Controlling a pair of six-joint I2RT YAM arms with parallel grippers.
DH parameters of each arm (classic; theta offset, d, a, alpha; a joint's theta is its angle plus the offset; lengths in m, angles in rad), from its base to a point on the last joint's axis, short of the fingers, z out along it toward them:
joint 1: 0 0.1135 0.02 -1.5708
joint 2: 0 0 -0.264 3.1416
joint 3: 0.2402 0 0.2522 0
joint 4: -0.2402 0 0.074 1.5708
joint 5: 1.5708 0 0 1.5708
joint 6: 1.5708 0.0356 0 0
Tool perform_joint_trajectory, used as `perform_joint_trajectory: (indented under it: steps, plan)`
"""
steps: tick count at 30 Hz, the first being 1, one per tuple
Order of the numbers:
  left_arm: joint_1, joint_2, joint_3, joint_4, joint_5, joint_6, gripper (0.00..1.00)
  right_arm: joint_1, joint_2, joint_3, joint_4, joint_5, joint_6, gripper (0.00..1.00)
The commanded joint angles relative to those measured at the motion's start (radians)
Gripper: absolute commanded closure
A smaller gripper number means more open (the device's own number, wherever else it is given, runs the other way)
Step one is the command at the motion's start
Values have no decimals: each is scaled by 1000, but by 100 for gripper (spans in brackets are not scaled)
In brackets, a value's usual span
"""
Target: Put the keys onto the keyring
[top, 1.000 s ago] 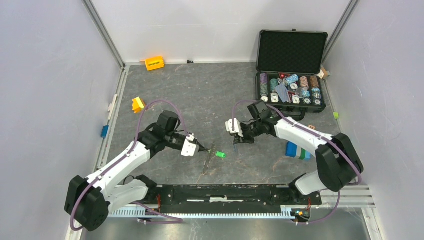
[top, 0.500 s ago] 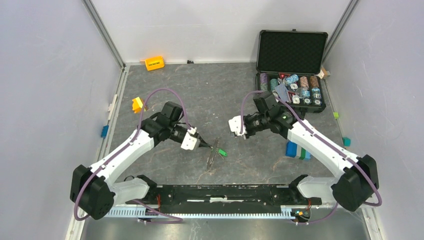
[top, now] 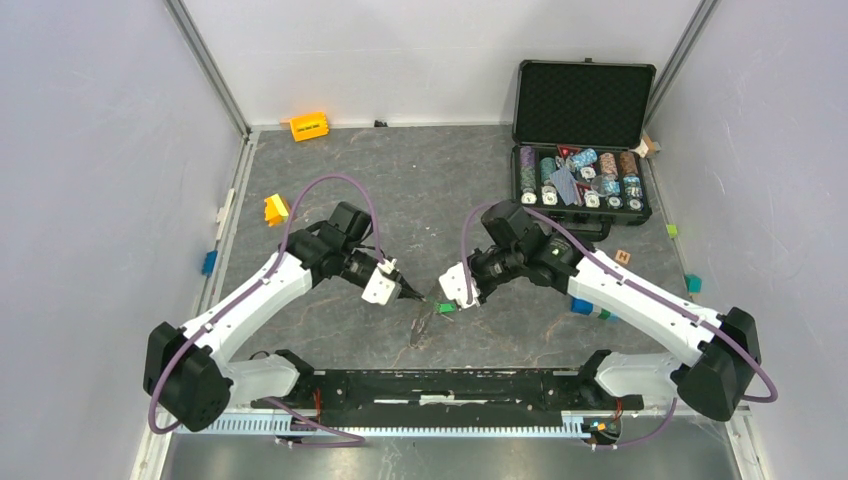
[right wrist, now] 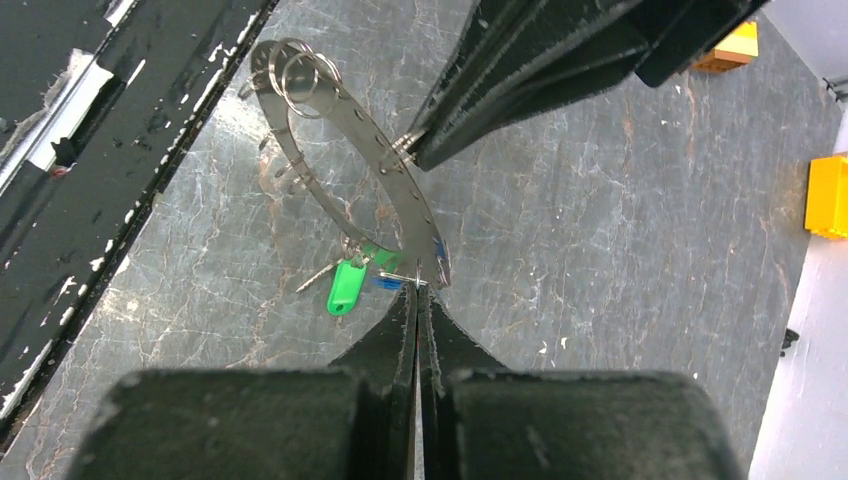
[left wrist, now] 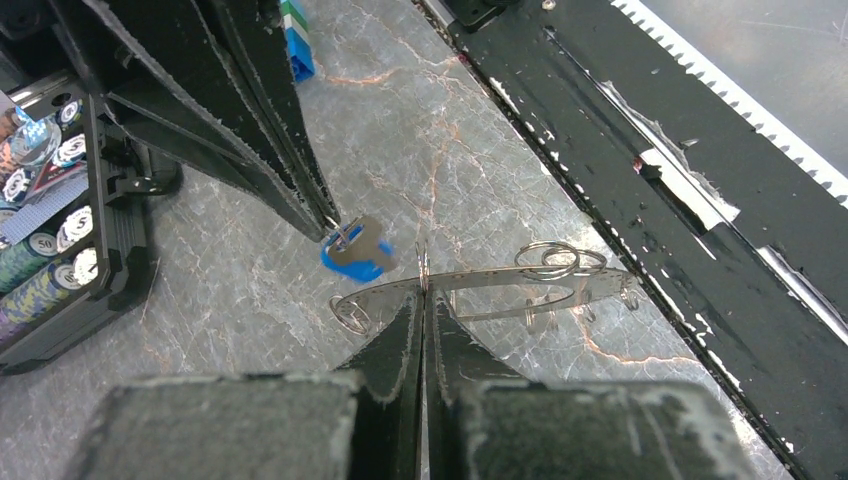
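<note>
Pinched on edge above the table (top: 400, 190): keyring (left wrist: 480, 285), taken at its perforated rim by the left fingers (left wrist: 395, 350), closed tight on the thin metal. Just beside one end of the keyring: blue key (left wrist: 358, 255), dangling by its small loop from the right fingers (left wrist: 285, 180), shut to a narrow pinch. Under the keyring's lower end: green key (right wrist: 343, 287), seemingly hanging from it already. Keyring judged stiff, light and slick, likely to pivot in a rim pinch, so best gripped flat across the band. Blue key tiny and free to swing, so best taken by the loop or plastic head, not the blade.
</note>
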Motion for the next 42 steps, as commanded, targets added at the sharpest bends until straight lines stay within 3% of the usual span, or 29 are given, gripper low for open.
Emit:
perform_joint_trajectory:
  steps: [1, 26, 42]
  plan:
    - [-6, 9, 43, -9, 55, 17, 98, 37, -45, 38, -5, 22, -34, 100]
    - [-6, 26, 45, -9, 81, 9, 98, 206, -32, 45, 36, 243, -4, 100]
    - [-6, 44, 49, -9, 66, -2, 98, 238, -36, 48, 29, 256, -14, 100]
